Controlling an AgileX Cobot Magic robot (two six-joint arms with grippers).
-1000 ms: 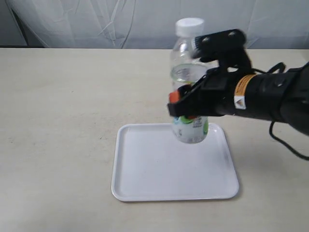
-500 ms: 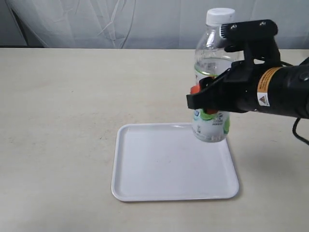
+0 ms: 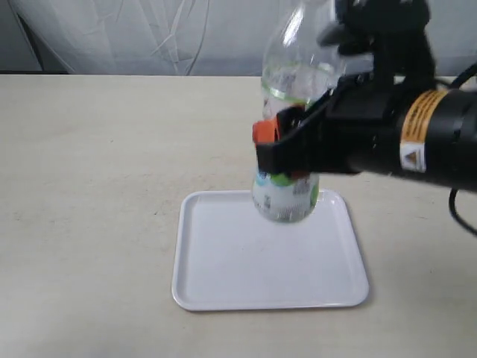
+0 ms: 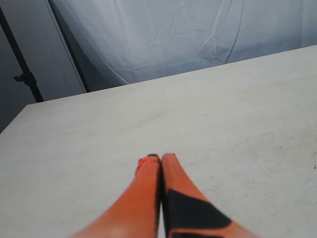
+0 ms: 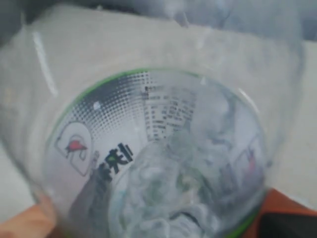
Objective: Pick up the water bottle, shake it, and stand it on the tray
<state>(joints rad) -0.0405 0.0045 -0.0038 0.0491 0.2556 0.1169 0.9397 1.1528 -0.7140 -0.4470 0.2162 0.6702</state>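
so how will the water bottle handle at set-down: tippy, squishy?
Probably tippy: the water bottle is tall, narrow-based and tilted above the tray. Clear walls likely flex under the right pincer. Water looks churned, so weight may shift.

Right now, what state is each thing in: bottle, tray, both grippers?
water bottle: held in the air, tilted, motion-blurred.
tray: flat on the table, nothing standing on it.
right gripper: shut on the water bottle, above the tray's far part.
left gripper: shut, holding nothing, over the table.
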